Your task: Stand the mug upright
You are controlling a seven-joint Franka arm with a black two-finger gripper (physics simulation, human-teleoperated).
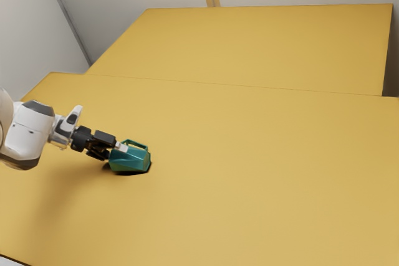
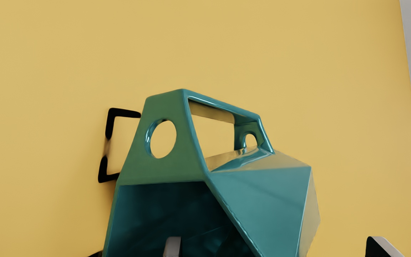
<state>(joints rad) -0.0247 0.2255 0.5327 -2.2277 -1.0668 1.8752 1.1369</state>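
Teal mug (image 1: 133,161) on its side; pincer (image 1: 115,152) spread apart at its mouth.

White, rounded arm (image 1: 30,126) with dark grey bands, black hand (image 1: 115,152), pale grey fingertips (image 2: 172,246)

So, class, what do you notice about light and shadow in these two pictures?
Exterior view: a soft, broad shadow spreads over the table below the arm, with a tighter, darker one beside the mug. Wrist view: bright glints run along the edges of the handle, the mug's inside is deep in shade, and a broken black outline, probably the handle's shadow, lies on the table.
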